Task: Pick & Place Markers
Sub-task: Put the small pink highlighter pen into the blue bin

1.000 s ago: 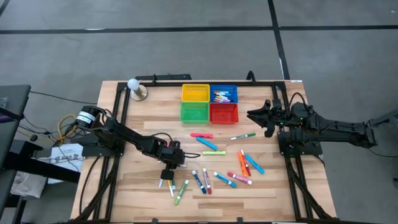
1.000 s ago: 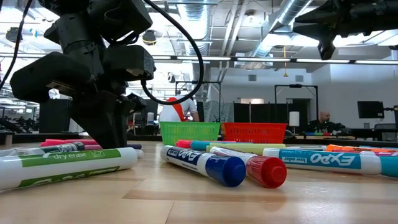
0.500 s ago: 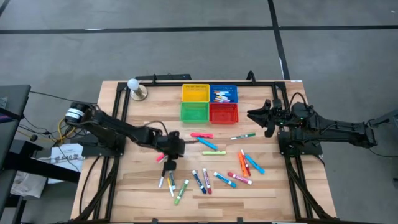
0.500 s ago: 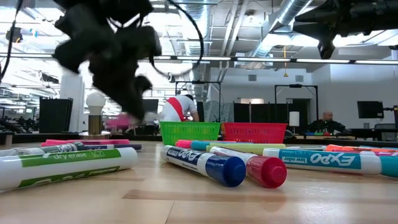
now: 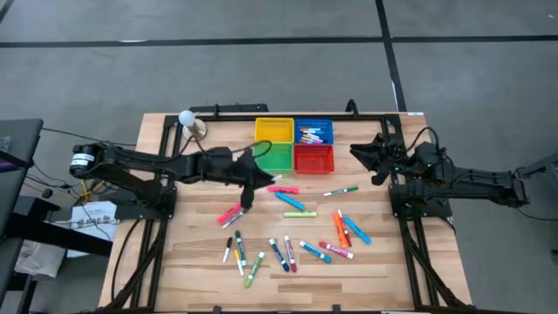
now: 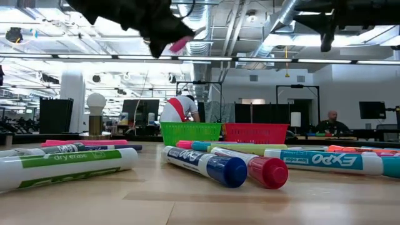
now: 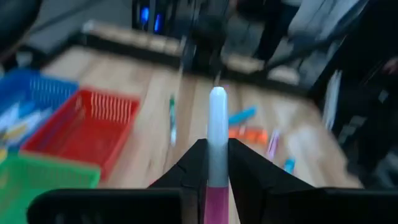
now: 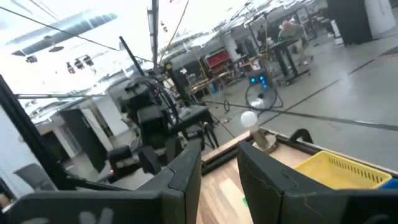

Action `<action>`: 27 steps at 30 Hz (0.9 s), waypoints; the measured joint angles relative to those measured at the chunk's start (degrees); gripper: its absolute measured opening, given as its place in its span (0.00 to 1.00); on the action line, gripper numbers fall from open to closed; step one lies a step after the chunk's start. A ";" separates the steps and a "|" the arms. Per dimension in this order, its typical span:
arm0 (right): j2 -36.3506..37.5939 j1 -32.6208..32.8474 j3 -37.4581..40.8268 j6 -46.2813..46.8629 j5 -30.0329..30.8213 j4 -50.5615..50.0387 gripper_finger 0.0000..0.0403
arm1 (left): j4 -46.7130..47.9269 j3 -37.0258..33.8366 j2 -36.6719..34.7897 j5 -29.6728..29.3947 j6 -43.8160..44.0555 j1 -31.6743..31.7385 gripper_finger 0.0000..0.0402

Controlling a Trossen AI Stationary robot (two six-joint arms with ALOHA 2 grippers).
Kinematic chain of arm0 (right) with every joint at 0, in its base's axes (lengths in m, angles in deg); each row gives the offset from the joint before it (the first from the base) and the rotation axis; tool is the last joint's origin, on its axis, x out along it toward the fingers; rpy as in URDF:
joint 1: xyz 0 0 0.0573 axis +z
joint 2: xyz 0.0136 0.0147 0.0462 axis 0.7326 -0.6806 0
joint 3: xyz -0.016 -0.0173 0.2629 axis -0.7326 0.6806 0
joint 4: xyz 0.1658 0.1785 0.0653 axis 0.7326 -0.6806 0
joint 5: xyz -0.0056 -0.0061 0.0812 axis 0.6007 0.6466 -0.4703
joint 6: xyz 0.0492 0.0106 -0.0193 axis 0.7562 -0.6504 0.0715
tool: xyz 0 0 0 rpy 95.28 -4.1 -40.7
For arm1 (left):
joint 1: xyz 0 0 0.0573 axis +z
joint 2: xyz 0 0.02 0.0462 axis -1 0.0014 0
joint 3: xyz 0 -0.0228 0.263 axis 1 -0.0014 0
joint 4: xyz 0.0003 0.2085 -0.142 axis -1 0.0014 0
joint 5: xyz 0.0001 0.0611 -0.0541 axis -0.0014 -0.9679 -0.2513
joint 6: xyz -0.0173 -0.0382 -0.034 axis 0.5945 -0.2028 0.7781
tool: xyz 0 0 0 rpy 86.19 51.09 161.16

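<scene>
Low view: "EXPO" and "dry erase" markers [image 6: 206, 164]; left gripper [image 7: 216, 163] jaws clamp a pink marker [image 7: 216, 143].

Left pincer [image 5: 255, 171] above the desk [image 5: 192, 270] beside green basket [image 5: 277, 159]. Pink marker [image 5: 230, 215] below it. Right pincer [image 5: 359, 153] near red basket [image 5: 314, 160]. Loose markers [image 5: 288, 254] scattered across the front of the desk.

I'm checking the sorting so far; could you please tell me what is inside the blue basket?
The blue basket holds several markers, lying toward its left side. How many exactly, and what lies beneath them, cannot be seen.
</scene>
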 joint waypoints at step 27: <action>-40.61 0.12 -1.00 10.83 -9.53 40.32 0.42 | -12.76 0.11 0.48 0.44 3.00 3.80 0.13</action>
